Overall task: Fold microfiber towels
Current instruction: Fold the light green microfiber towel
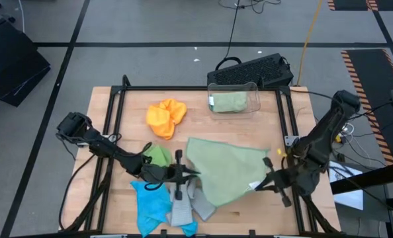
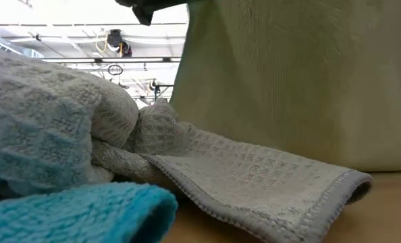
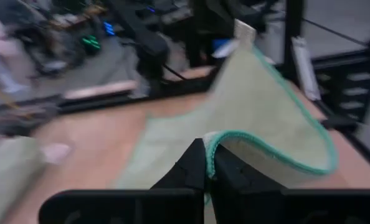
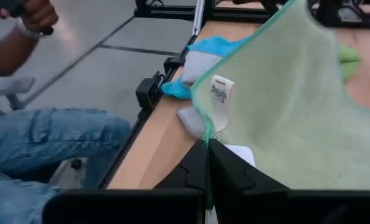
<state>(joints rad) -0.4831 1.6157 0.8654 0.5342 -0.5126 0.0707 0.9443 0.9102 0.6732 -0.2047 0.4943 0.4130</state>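
The pale green towel [image 1: 226, 170] is spread in the air over the near-right part of the wooden table [image 1: 117, 125], held at two points. The left gripper [image 1: 195, 173] has its fingers pressed together on the towel's left edge, just beside the grey towel [image 1: 186, 205]; in the left wrist view the green-stitched hem [image 3: 266, 146] runs down into the closed fingertips [image 3: 197, 168]. The right gripper [image 1: 259, 186] clamps the towel's near-right corner, fingers together on the hem, with the small white tag [image 4: 222, 93] standing just above the grip [image 4: 207, 163].

Relative to the pale green towel: the grey towel lies under its near-left edge, partly covered. A blue towel [image 1: 150, 203] is bunched to the left of the grey one, touching it. A bright green towel [image 1: 158, 155] lies to the left, under the left arm. An orange towel [image 1: 166, 118] sits crumpled farther back on the left. A clear bin [image 1: 234, 99] stands behind it at the table's far edge, holding another folded pale green cloth [image 1: 228, 101].

In the low view the grey towel [image 2: 254, 175] and the blue towel [image 2: 79, 212] fill the foreground, the pale green one [image 2: 302, 81] hanging behind.

A person in jeans [image 4: 48, 140] sits beside the table.
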